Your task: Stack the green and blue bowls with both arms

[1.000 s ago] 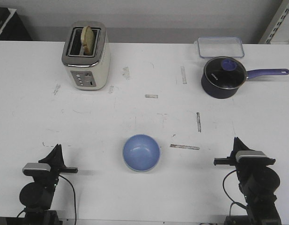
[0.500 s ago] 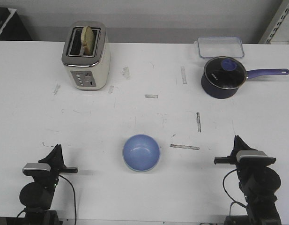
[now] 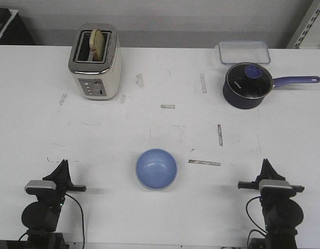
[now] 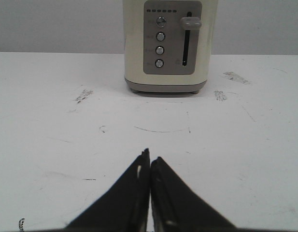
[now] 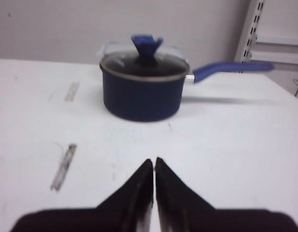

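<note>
nearest the robot, at the table's front edge, the left black pointed gripper and the right black pointed gripper are both above the tabletop with fingers pressed together and holding nothing, as each wrist view confirms. between them, slightly further out, sits the light periwinkle-blue glossy round bowl on the white scuffed table; a thin pale rim shows beneath its lower edge, which may be the mint-green bowl already nested under it, though this cannot be told for certain. if so, any renewed reach risks knocking the stack apart. if not, the green bowl is out of view. further back stand the cream toaster holding a bread slice, the dark navy lidded saucepan and the clear plastic container, well apart from both arms.
</note>
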